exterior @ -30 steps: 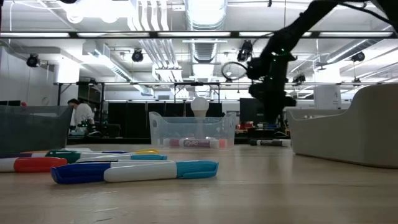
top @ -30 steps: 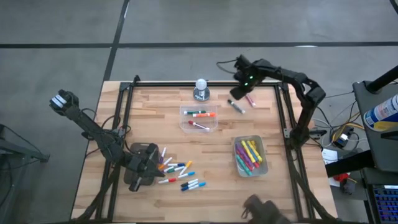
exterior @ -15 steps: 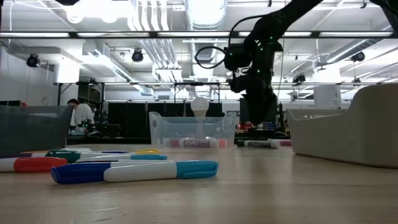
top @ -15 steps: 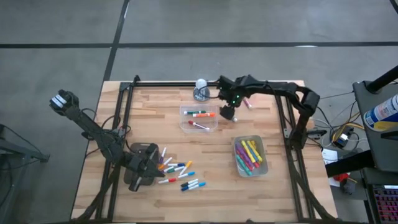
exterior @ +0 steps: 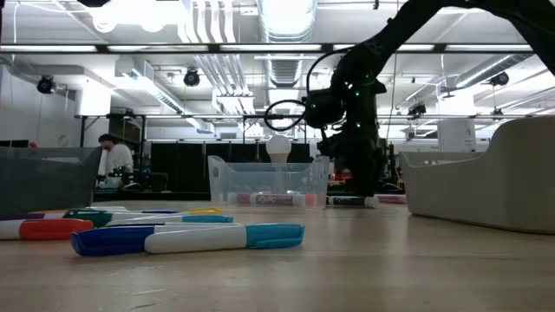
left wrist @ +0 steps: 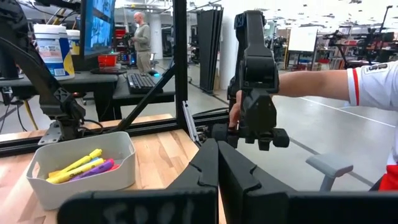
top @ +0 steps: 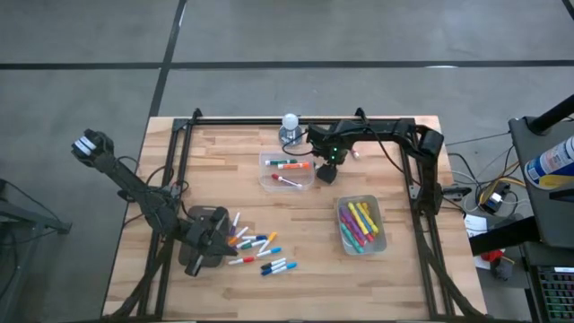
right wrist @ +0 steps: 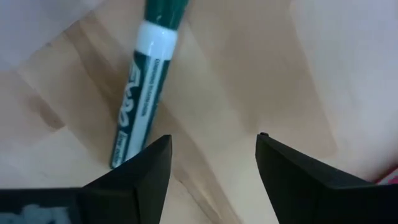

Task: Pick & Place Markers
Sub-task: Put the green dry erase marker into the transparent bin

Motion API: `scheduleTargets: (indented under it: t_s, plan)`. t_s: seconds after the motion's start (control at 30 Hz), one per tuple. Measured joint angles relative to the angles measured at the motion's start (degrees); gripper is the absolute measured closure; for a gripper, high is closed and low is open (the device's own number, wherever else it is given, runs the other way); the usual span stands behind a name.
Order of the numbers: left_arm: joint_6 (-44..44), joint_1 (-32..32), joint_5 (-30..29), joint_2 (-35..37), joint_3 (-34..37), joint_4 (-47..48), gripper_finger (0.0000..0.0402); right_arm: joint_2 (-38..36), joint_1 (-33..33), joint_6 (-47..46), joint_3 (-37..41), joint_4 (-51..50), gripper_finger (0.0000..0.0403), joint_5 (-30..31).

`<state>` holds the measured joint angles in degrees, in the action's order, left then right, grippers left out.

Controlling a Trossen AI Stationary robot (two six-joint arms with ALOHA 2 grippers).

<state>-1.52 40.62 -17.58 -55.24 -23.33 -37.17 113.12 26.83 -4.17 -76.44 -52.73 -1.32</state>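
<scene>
Several loose markers (top: 256, 249) lie flat on the wood at the near left; the low view shows them close up (exterior: 186, 237). My left gripper (top: 213, 240) rests shut beside them, its fingers together (left wrist: 217, 177). More markers lie in a clear tub (top: 287, 170) and in a second tub (top: 360, 224). My right gripper (top: 326, 170) stands open just right of the clear tub, pointing down at the table (right wrist: 211, 146). A green-capped, green-bodied marker (right wrist: 142, 93) lies on the wood beside one of its fingers, outside the gap; bare wood shows between the fingers.
A white bulb-shaped object (top: 290, 128) stands behind the clear tub. A pink marker (top: 356, 150) lies right of my right gripper. Black frame rails (top: 184, 170) run along the table's sides. Beyond the table a person's arm (left wrist: 323, 81) reaches to another dark arm.
My right gripper has swung from the table's far right toward its left and near edges and come down low over the wood beside the clear tub. The left arm and the markers at the near left have stayed where they were.
</scene>
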Motion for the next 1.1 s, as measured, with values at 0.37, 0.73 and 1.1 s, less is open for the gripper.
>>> scheduleTargets:
  t_s: [0.37, 0.73, 1.1]
  plan:
    - [0.2, 0.0, 0.0, 0.0, 0.0, -0.3, 0.0401, -0.1, -0.3, -0.6, -1.0, -2.6, 0.0181, -0.2]
    - [0.2, 0.0, -0.1, 0.0, 0.0, -0.2, 0.0401, -0.8, -1.9, -3.0, -1.0, -6.2, 0.0181, -0.3]
    - [0.9, 0.0, -0.1, 0.0, 0.0, 0.0, 0.0401, -4.0, -5.4, -6.3, -1.1, -1.7, 0.0181, -3.7]
